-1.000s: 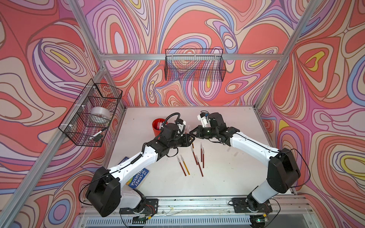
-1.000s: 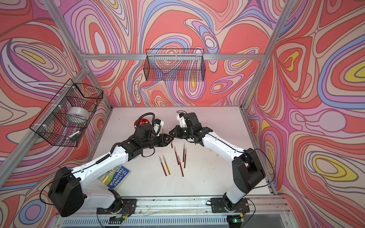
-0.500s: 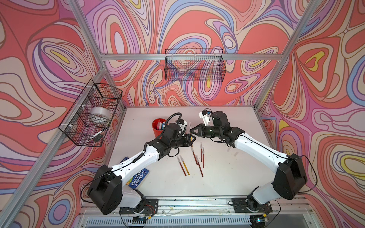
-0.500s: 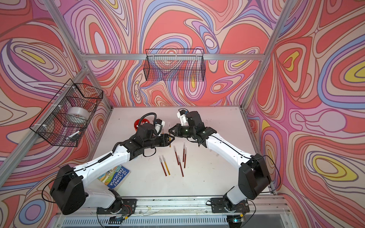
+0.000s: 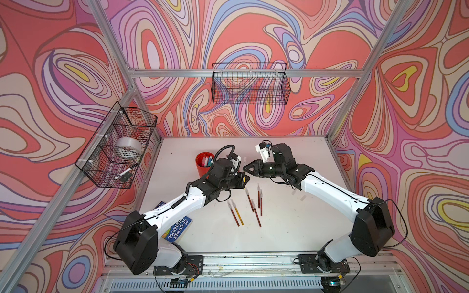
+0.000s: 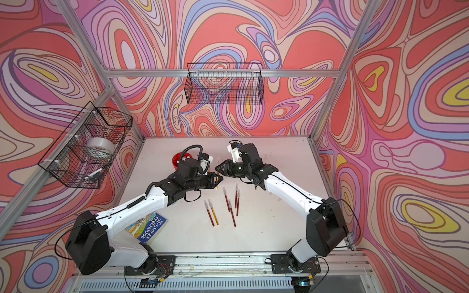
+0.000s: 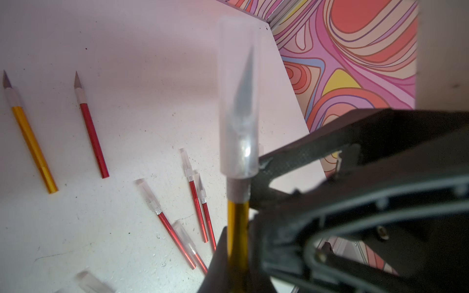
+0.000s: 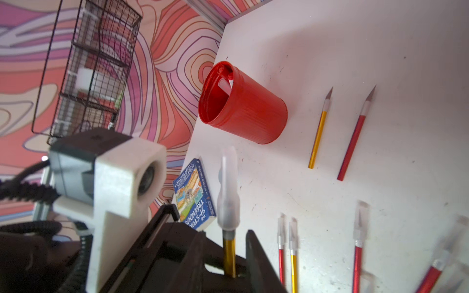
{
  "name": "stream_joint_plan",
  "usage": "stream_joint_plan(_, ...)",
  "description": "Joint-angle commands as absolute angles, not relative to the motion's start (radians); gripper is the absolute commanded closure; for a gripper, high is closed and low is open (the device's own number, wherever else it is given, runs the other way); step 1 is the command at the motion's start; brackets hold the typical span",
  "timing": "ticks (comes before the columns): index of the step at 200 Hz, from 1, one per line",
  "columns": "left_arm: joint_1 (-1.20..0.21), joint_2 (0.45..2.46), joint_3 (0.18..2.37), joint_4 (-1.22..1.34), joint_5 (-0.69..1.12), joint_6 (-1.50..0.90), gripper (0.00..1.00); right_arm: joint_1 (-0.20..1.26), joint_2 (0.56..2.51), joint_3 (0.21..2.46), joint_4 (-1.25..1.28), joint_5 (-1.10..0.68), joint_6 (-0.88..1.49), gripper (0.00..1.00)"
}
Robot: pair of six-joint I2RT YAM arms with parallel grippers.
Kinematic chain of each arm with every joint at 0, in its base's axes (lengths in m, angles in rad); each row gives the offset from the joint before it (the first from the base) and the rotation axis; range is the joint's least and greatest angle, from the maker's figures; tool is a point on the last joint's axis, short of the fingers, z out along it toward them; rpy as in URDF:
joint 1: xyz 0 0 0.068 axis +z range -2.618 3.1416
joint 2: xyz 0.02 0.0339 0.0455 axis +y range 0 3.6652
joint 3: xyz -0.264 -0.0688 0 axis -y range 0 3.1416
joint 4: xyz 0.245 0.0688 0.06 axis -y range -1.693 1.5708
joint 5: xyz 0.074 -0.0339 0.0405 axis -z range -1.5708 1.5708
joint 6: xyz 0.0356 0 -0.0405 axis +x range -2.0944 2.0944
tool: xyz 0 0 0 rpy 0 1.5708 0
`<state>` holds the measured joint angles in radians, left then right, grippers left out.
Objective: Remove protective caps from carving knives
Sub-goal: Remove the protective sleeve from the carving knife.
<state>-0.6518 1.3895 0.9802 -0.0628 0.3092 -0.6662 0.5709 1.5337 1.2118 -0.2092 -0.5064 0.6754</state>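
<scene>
Left claw point(image 5: 244, 178) gripped yellow knife point(image 7: 237, 228), cap point(image 7: 238, 101) on.
Cap stuck out lengthwise beyond it; right claw point(image 5: 246, 169), parted, alongside.

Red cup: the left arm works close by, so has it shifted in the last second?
No. The red cup keeps the same spot relative to the table's back edge.
</scene>
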Motion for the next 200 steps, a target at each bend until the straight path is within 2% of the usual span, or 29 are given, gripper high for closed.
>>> stream_joint_plan(1, -0.65, 1.39, 0.99, -0.076, 0.29, -0.675, 1.0, 0.568, 1.544, 1.256, -0.257, -0.473, 0.634, 0.65)
stream_joint_plan(27, -0.65, 1.377, 0.982, -0.076, 0.293, -0.669, 1.0, 0.55, 1.569, 1.307, -0.3, -0.455, 0.604, 0.62)
stream_joint_plan(89, -0.65, 1.364, 0.976, -0.093, 0.282, -0.657, 1.0, 0.535, 1.651, 1.414, -0.329, -0.481, 0.58, 0.63)
stream_joint_plan(145, -0.65, 1.365, 0.974, -0.092, 0.291, -0.653, 1.0, 0.535, 1.698, 1.459, -0.337, -0.502, 0.572, 0.83)
stream_joint_plan(174, -0.65, 1.368, 0.977, -0.096, 0.301, -0.65, 1.0, 0.534, 1.709, 1.474, -0.337, -0.497, 0.572, 1.0)
stream_joint_plan(200, -0.65, 1.368, 0.971, -0.098, 0.302, -0.65, 1.0, 0.521, 1.704, 1.498, -0.349, -0.475, 0.563, 1.0)
